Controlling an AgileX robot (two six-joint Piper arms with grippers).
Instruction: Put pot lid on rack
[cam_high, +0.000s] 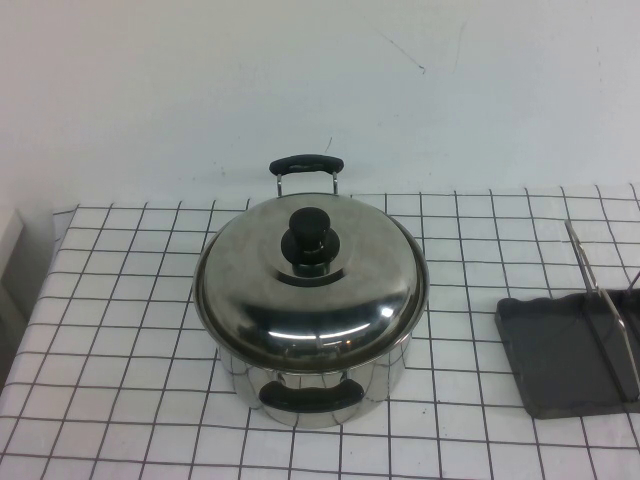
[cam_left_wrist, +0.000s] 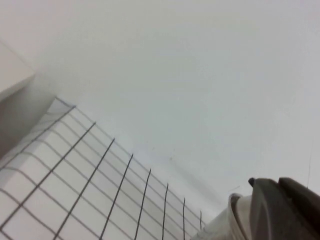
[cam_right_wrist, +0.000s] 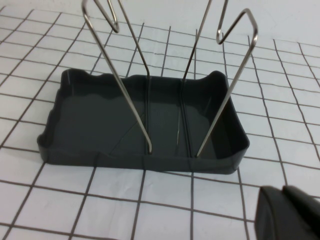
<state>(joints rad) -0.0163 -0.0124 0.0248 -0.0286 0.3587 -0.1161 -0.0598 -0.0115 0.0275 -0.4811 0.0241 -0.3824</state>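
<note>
Neither gripper shows in the high view; only a dark edge of each appears in its own wrist view, the left gripper (cam_left_wrist: 285, 205) close to the wall above the checked tablecloth (cam_high: 120, 330), the right gripper (cam_right_wrist: 290, 212) low over the cloth just beside the rack (cam_right_wrist: 145, 125), and both are closed. Counted out, one pot (cam_high: 315, 385), one pot lid (cam_high: 310, 285) and one rack stand on the table. That lid sits level on the pot, its single black knob (cam_high: 309, 238) upright at the centre, in the middle of the table. Two black handles (cam_high: 306, 163) show on the pot (one toward the wall, one toward the robot). Off at the robot's right, well apart from the pot, the rack has a dark grey tray with two thin wire dividers (cam_right_wrist: 225, 85) rising from it, nothing held between them. So the lid lies well to the left of the right gripper, which is near the rack.
</note>
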